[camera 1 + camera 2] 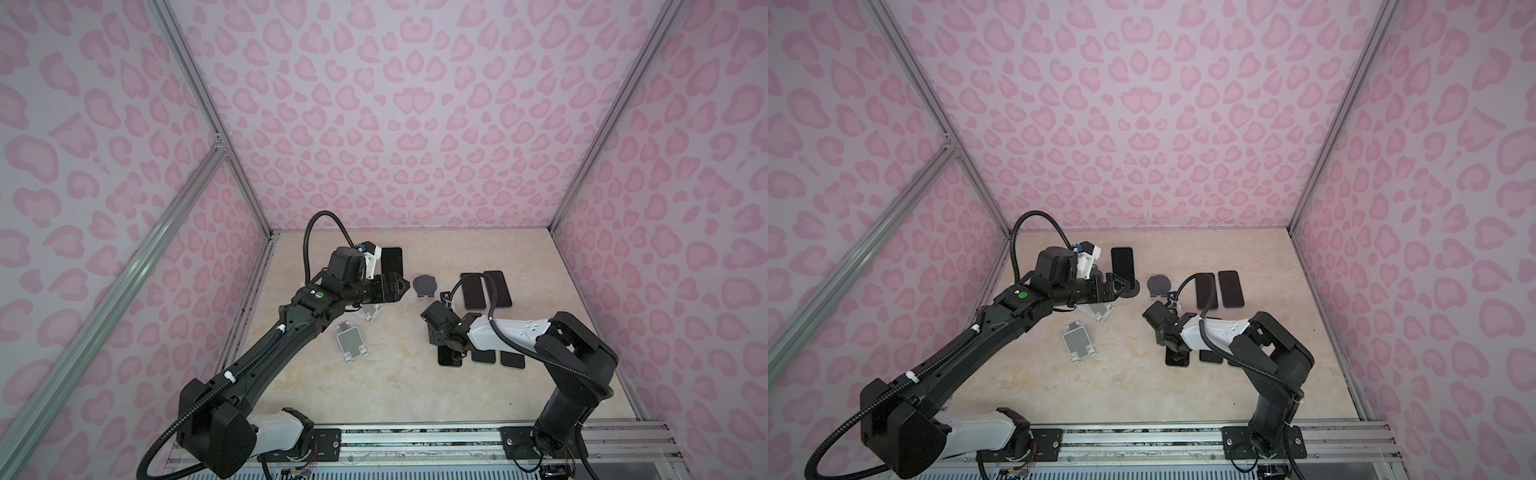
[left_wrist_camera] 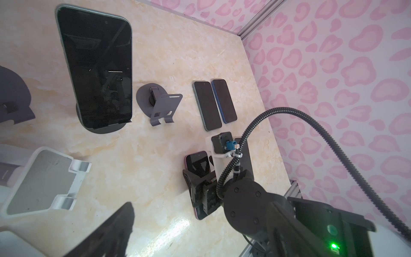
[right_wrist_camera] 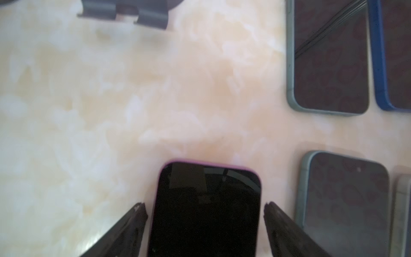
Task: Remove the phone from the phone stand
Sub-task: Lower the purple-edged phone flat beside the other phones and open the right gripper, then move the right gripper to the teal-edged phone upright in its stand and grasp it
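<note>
A dark phone [image 1: 392,262] [image 1: 1122,266] [image 2: 97,69] leans upright on a round dark phone stand [image 2: 104,130] at the back left of the table. My left gripper [image 1: 397,286] [image 1: 1119,287] hovers open just in front of that stand's base, holding nothing; the left wrist view shows both of its fingers [image 2: 111,231]. My right gripper [image 3: 204,208] [image 1: 446,347] is open over a pink-edged phone [image 3: 204,211] [image 2: 196,163] lying flat on the table. There is a gap between that phone and each of the fingers [image 3: 138,214].
An empty dark grey stand [image 1: 424,286] [image 2: 159,104] sits mid-table. Two empty white stands [image 1: 351,340] [image 1: 370,312] lie under the left arm. Two phones [image 1: 473,291] [image 1: 497,289] lie flat at the back right. Two more phones [image 1: 484,356] [image 1: 512,360] lie beside the pink-edged one.
</note>
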`<state>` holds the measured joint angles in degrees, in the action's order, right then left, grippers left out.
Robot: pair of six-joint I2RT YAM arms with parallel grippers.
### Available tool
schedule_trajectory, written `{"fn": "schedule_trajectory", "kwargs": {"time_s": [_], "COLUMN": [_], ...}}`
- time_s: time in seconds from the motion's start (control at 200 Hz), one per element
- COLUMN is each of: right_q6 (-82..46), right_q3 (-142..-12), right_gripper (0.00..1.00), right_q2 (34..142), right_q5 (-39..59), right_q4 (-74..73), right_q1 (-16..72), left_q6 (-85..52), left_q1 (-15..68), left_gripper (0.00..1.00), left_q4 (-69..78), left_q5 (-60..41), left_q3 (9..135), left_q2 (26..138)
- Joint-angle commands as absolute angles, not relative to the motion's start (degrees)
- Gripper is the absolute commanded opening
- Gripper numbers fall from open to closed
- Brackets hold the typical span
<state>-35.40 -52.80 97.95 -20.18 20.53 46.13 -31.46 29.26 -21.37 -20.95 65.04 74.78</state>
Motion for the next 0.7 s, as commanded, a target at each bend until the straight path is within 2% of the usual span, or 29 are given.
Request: {"fn": "schedule_trajectory", "kwargs": {"time_s": [0.0,0.215,0.325,0.425,0.695], "right_q6": [-32.8,-32.2,-30.2,-31.9,-31.8], "right_q3": [-54.0,-59.8,-63.2,-67.7,-87.3], "right_gripper": [0.88,0.92,0.97,0.98,0.98], "right_q2": [94.0,87.4,88.4,91.1,106.1], "right_q5": [-19.6,-21.5,-21.2,-23.0,-28.0], "right_q4": [27.5,26.7,20.7,17.6,14.5], "right_q1": [46.2,46.9,47.5,47.8,49.8], "left_q6": [-30.6,-31.4,-34.4,-37.3,-39.2], "left_q1": [29.2,28.9,27.1,25.0,22.2], "left_gripper": [0.95,0.96,0.96,0.99,1.00], "left_q4": [-22.4,-23.9,-24.3,-23.6,-24.1], "left_q5": [-18.8,-4.3,4.5,9.5,9.1], "left_q3": [65.9,64.7,63.0,60.7,60.6], "left_q2": [74.0,68.7,65.1,62.2,60.7]}}
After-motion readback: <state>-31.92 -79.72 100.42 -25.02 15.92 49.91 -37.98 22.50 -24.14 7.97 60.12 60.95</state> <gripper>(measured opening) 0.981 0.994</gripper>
